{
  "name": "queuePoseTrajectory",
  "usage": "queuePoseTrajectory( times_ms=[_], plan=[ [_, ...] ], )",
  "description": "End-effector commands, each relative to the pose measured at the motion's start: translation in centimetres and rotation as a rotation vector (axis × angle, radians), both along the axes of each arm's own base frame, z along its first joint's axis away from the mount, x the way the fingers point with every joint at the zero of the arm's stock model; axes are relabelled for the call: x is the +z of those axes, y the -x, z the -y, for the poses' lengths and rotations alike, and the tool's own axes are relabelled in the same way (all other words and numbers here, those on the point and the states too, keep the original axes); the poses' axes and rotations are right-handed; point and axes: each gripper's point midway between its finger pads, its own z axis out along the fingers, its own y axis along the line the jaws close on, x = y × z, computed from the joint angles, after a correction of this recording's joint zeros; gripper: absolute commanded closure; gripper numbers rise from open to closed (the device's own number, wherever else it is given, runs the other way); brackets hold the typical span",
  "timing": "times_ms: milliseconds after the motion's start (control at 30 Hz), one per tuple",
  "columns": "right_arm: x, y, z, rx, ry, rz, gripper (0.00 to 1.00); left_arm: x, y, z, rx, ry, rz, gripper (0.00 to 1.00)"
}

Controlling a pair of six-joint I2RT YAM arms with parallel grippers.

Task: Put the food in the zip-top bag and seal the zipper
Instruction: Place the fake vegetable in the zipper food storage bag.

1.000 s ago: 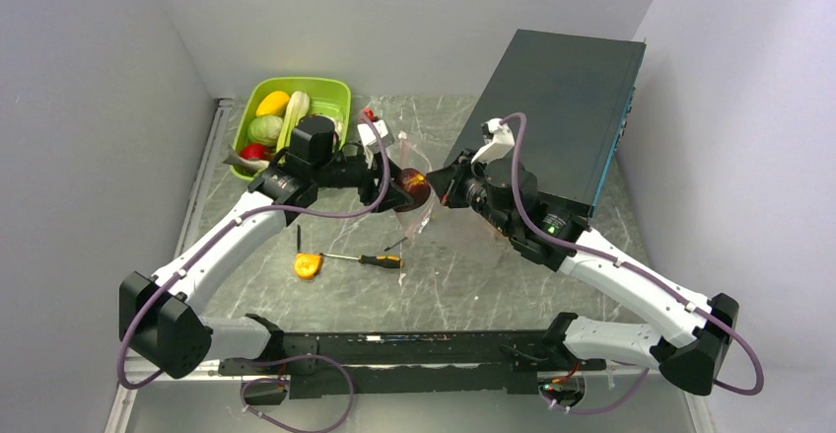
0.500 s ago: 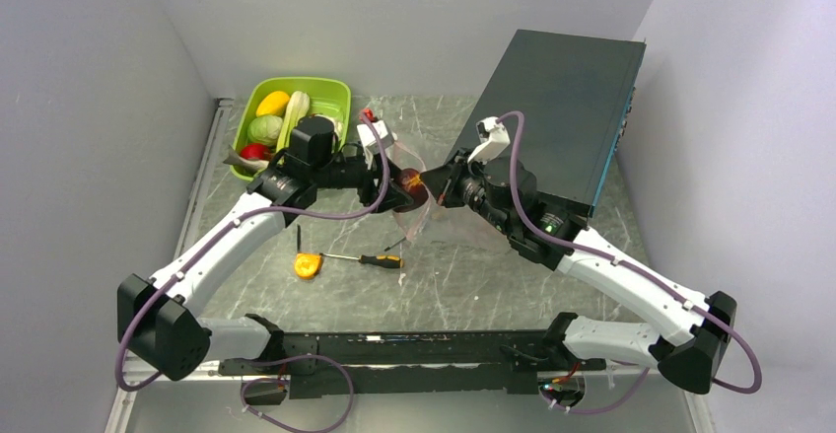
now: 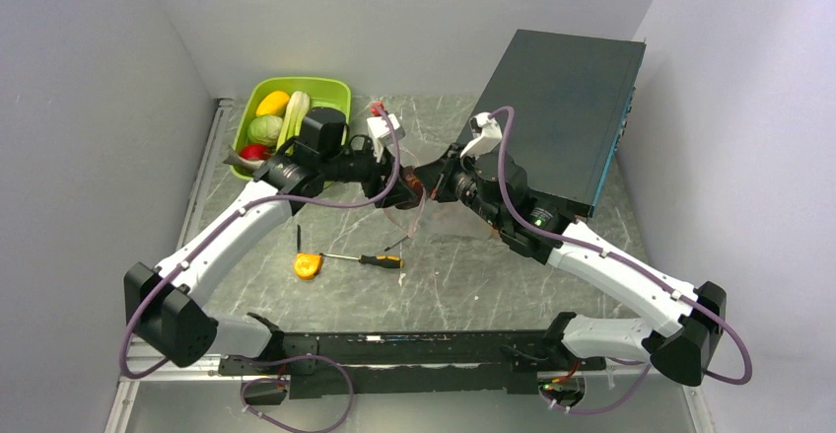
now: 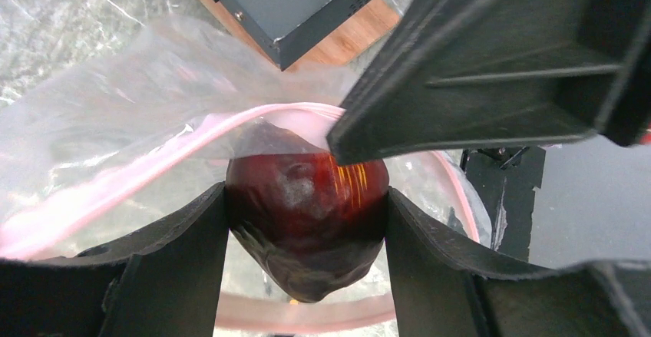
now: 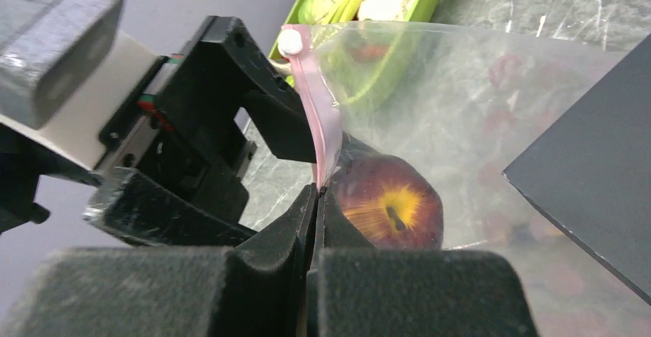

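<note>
The right gripper (image 5: 316, 193) has its fingers pressed flat together on the narrow pale pink zipper strip (image 5: 321, 133). It pinches one lip of the clear crinkly zip-top bag (image 5: 476, 84) and holds it up over the grey marbled table (image 3: 453, 275), apparently so the mouth hangs open as a loop facing left.

The left gripper (image 3: 399, 184) reaches in from the left. Its fingers are spread only as far as the dark purple-red round toy piece (image 4: 307, 214) clamped between them. That piece sits right in the mouth, with pink strip both above and below it, and it shows through the plastic from the right wrist view.

Releasing here would likely drop it inside. The other toy vegetables (image 3: 268, 127) wait in the lime-green plastic tray (image 3: 340, 86) at the far left, so loading looks barely begun and the sealing is not yet started.
</note>
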Motion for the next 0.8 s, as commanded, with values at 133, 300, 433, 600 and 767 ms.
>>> queuePoseTrajectory(
  times_ms=[133,300,433,600,767],
  plan=[
    [3.9,0.1,-0.3,0.006,-0.092,0.069,1.0,3.6,1.0,-0.5,0.004,0.059,0.107,0.37],
    [3.6,-0.2,0.1,-0.011,-0.071,0.074,1.0,4.8,1.9,-0.9,-0.01,0.096,0.177,0.08],
    [3.3,-0.3,0.3,-0.02,-0.063,0.074,1.0,5.2,1.9,-1.4,0.0,0.092,0.218,0.04],
    [3.0,-0.3,0.7,-0.028,-0.05,0.074,1.0,5.6,1.5,-2.3,0.045,0.077,0.271,0.04],
    [2.5,0.3,0.7,0.01,-0.021,0.082,1.0,8.0,0.6,-4.8,0.186,0.115,0.405,0.07]
  ],
)
